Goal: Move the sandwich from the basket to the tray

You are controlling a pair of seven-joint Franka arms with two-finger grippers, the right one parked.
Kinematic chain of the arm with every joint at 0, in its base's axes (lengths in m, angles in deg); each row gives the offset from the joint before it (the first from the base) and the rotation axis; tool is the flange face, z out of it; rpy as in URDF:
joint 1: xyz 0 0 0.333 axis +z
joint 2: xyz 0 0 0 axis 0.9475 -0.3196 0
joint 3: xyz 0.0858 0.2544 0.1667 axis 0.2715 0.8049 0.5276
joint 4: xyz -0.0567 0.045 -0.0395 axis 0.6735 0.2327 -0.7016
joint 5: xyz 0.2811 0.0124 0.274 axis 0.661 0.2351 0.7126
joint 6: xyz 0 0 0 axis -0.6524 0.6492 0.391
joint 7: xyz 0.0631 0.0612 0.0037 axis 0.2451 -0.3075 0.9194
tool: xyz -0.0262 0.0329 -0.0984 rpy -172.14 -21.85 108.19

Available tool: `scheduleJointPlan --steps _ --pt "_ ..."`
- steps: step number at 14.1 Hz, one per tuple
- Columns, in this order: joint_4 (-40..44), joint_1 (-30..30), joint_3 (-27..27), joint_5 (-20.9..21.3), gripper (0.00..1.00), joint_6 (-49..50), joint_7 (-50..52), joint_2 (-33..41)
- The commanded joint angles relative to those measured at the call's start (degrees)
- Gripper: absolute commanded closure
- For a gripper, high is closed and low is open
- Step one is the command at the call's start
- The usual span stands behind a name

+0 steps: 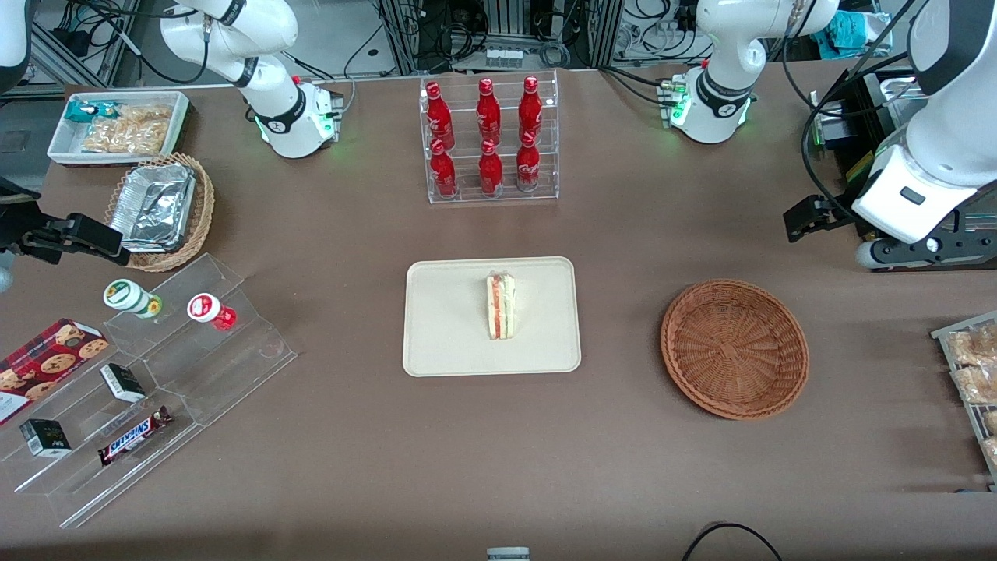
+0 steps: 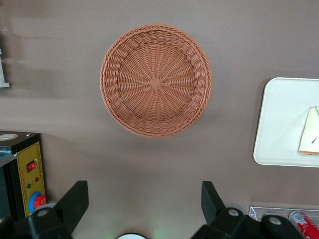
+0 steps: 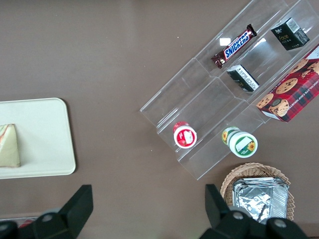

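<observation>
The sandwich, a pale wedge with pink and green layers, lies on the cream tray at the table's middle. Its corner also shows in the left wrist view on the tray. The round reddish-brown basket sits beside the tray toward the working arm's end, with nothing in it. My gripper hangs above the table, farther from the front camera than the basket and apart from it. Its fingers stand wide open with nothing between them.
A clear rack of red bottles stands farther back than the tray. Toward the parked arm's end are a stepped acrylic shelf with snacks, a tan wicker basket of foil trays and a white snack bin. A snack tray lies at the working arm's end.
</observation>
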Motion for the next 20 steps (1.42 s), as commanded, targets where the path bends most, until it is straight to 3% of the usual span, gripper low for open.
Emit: scheduleJointPlan --steps 1,10,12,20 --pt "2.2 0.1 -0.5 -0.3 0.00 1.1 0.2 0.1" --pt "2.9 0.1 -0.5 -1.0 0.00 0.6 -0.8 1.5" --pt "2.9 0.3 -0.3 -1.0 0.00 0.9 -5.7 1.9" --pt "2.3 0.3 -0.3 -1.0 0.00 2.5 -4.4 2.9"
